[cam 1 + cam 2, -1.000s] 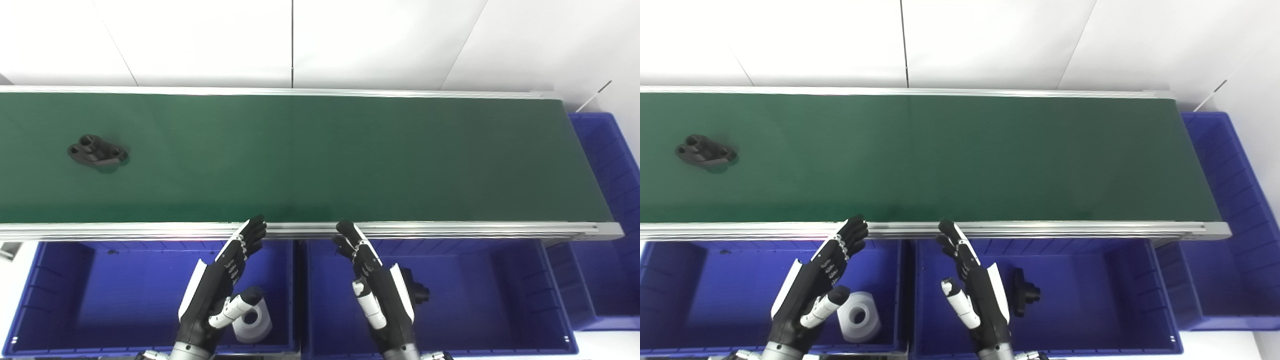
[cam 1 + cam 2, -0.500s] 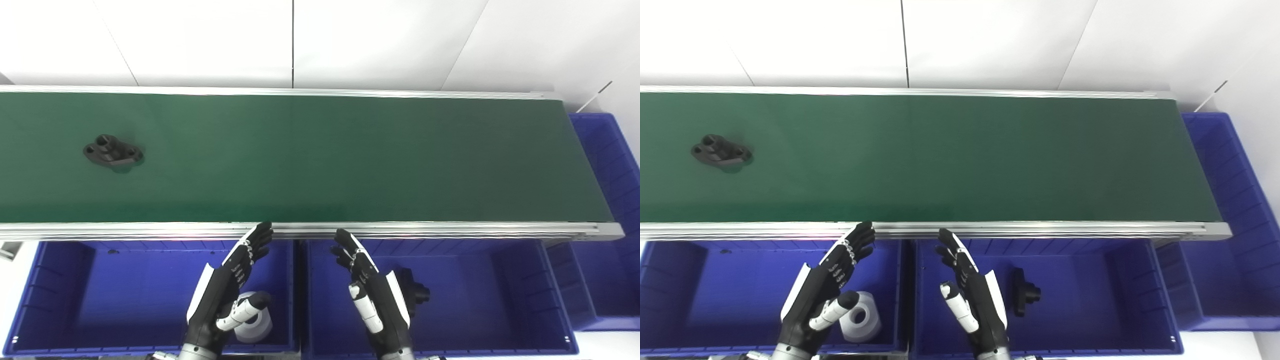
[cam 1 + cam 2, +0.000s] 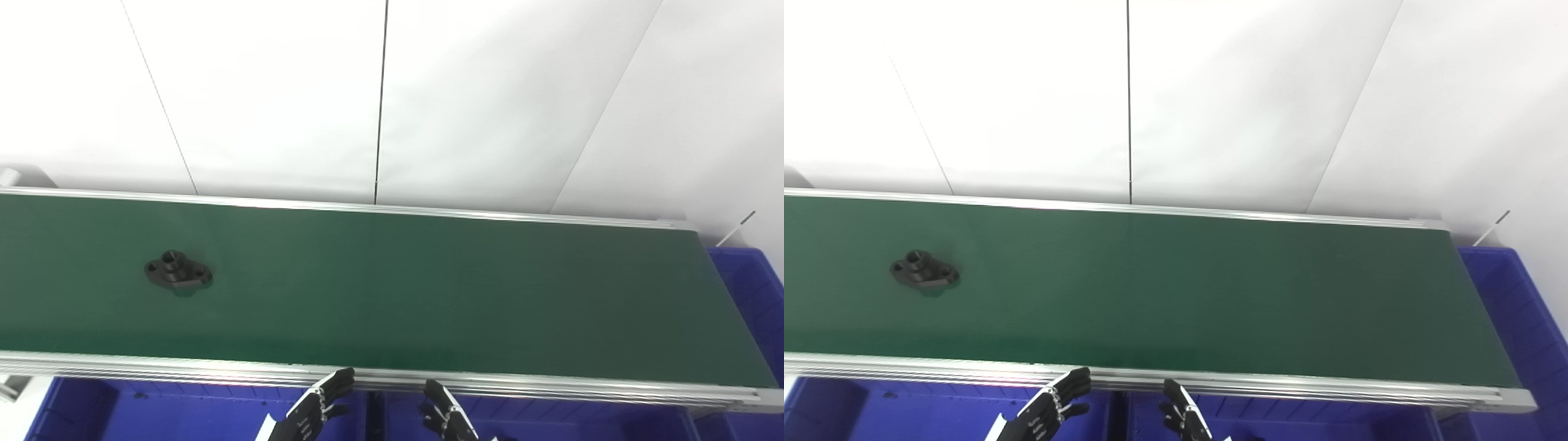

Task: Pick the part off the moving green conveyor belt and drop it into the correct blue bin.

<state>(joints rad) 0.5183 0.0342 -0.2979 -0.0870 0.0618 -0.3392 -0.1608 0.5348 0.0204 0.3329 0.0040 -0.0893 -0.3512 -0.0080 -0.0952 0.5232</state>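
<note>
- Black flanged plastic part (image 3: 178, 274) lies at 9 o'clock on the green conveyor belt (image 3: 429, 294).
- Left hand (image 3: 312, 410) and right hand (image 3: 446, 418) sit at 6 o'clock, fingers spread, holding nothing.

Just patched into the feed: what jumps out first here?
A long green conveyor belt runs across the view, and one black flanged part lies on it towards the left. At the bottom edge the fingertips of the left hand and right hand show over the blue bins, touching nothing in view.
</note>
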